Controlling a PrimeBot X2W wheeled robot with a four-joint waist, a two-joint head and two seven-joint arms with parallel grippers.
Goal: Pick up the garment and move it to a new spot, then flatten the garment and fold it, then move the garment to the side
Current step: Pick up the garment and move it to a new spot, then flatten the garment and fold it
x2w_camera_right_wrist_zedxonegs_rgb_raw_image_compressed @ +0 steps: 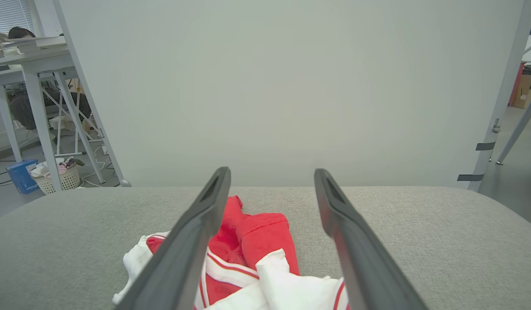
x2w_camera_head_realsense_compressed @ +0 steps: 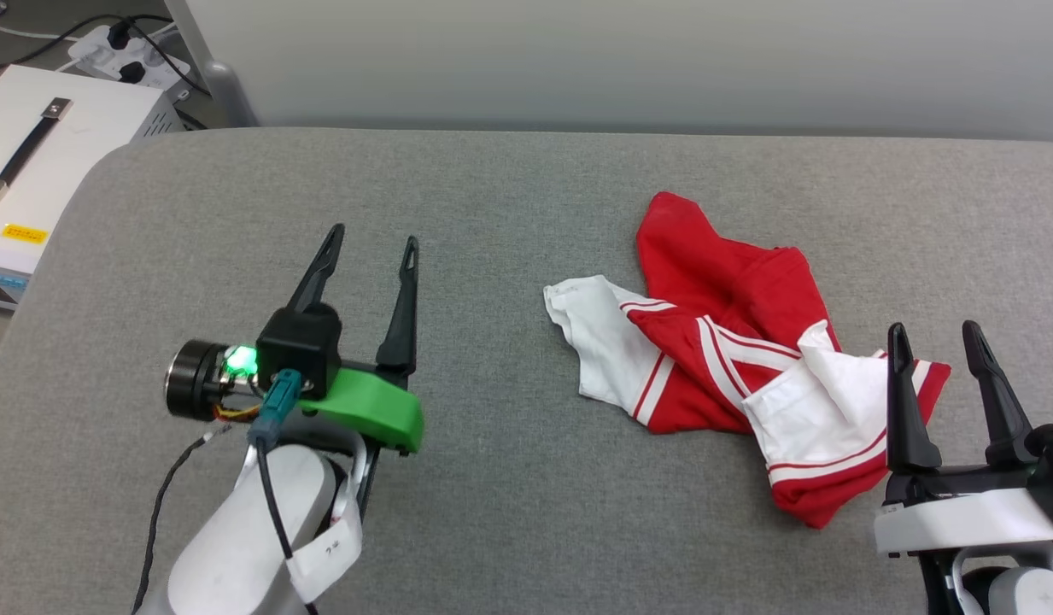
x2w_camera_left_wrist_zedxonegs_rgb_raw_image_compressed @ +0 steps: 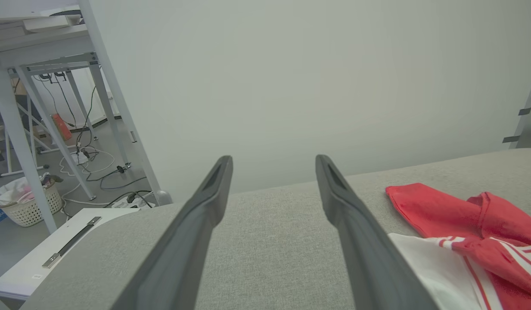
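The garment [x2w_camera_head_realsense_compressed: 731, 342] lies crumpled on the grey table, right of centre: red cloth with white sleeves and red-white striped trim. My right gripper [x2w_camera_head_realsense_compressed: 934, 335] hovers at its near right edge, open, fingers over the white sleeve; in the right wrist view the garment [x2w_camera_right_wrist_zedxonegs_rgb_raw_image_compressed: 256, 241] lies between and below the open gripper [x2w_camera_right_wrist_zedxonegs_rgb_raw_image_compressed: 271, 174]. My left gripper [x2w_camera_head_realsense_compressed: 372, 239] stands open over bare table well left of the garment, holding nothing. In the left wrist view the left gripper [x2w_camera_left_wrist_zedxonegs_rgb_raw_image_compressed: 274, 161] is spread wide and the garment [x2w_camera_left_wrist_zedxonegs_rgb_raw_image_compressed: 463, 232] shows at the lower right.
The grey padded table [x2w_camera_head_realsense_compressed: 492, 213] ends at a pale wall panel behind. A white box with a black handle [x2w_camera_head_realsense_compressed: 39, 145] and a power strip [x2w_camera_head_realsense_compressed: 125, 51] sit off the table's left corner. Desks, cables and a laundry basket [x2w_camera_left_wrist_zedxonegs_rgb_raw_image_compressed: 24, 202] stand farther left.
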